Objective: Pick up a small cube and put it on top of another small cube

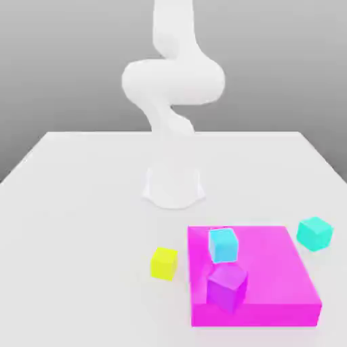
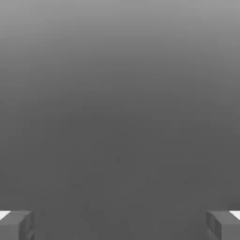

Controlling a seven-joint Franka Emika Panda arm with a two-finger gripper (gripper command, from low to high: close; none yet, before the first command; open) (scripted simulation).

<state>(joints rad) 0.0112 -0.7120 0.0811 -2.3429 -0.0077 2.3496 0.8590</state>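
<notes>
With the gripper (image 2: 120, 225) spread wide and empty, the turquoise-green small cube (image 1: 314, 233) sits on the tabletop (image 1: 74, 223) at about four o'clock from the arm's base (image 1: 173, 186)

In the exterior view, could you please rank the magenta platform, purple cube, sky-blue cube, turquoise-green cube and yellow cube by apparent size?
1. Magenta platform, by far the largest.
2. Purple cube.
3. Sky-blue cube and turquoise-green cube: look alike, so unranked.
4. Yellow cube, slightly smaller, though differing nearness to the camera makes that unsure.
</notes>
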